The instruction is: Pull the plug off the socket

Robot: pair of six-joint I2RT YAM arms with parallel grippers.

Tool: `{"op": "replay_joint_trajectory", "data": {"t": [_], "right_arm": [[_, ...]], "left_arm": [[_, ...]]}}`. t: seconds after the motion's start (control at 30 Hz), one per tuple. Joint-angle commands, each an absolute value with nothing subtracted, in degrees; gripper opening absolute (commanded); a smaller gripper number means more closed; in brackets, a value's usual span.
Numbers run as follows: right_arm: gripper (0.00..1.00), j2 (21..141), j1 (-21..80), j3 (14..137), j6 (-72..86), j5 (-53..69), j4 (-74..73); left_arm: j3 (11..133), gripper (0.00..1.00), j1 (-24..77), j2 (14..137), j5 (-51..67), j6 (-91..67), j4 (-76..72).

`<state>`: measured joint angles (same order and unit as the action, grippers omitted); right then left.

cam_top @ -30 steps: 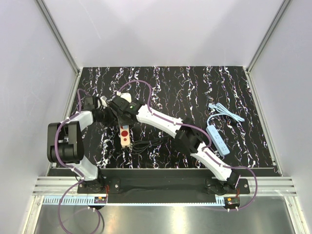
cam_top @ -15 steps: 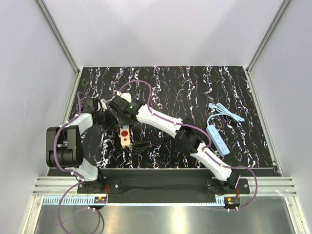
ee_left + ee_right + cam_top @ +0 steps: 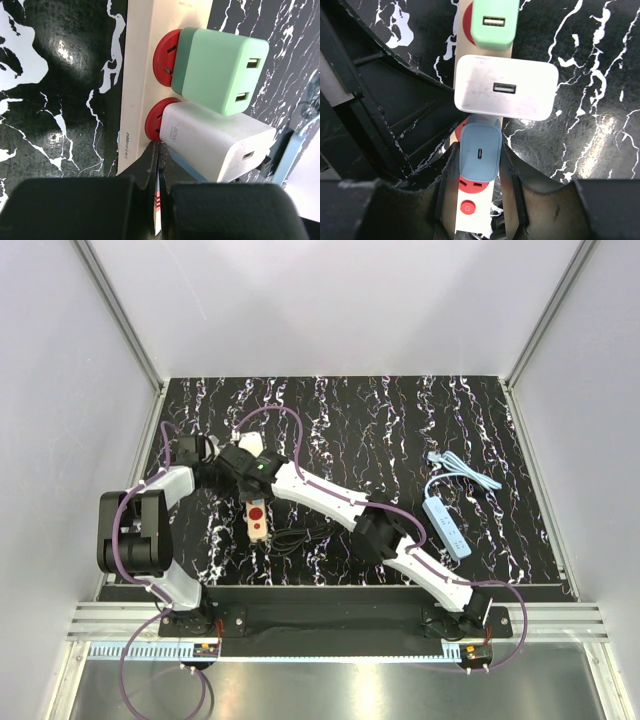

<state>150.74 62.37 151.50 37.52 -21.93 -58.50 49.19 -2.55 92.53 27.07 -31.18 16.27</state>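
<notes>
table (image 3: 400, 420) marbled black, pale walls (image 3: 330, 300), seemingly metal-framed

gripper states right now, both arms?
Left gripper: shut, empty.
Right gripper: shut on the blue plug.

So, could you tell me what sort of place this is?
Most likely a robot test cell: white walls and aluminium posts enclose a black marbled table, with a beige power strip and a blue power strip as props.

Overhead, plug (image 3: 506, 88) and far end of socket (image 3: 259, 522) beneath right arm (image 3: 300, 483).
</notes>
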Motion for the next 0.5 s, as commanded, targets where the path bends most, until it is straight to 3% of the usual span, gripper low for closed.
{"op": "replay_joint_trajectory", "data": {"t": [0.0, 0.47], "right_arm": [[0.00, 146.42, 63.02, 157.15, 35.60, -27.34, -52.82], [0.00, 144.32, 64.95, 158.13, 30.33, -22.51, -46.60]], "left_arm": [[48.51, 0.00, -0.26, 96.06, 18.99, -30.15, 22.67], [49.13, 0.00, 1.14, 96.59, 17.93, -31.11, 23.12]]}}
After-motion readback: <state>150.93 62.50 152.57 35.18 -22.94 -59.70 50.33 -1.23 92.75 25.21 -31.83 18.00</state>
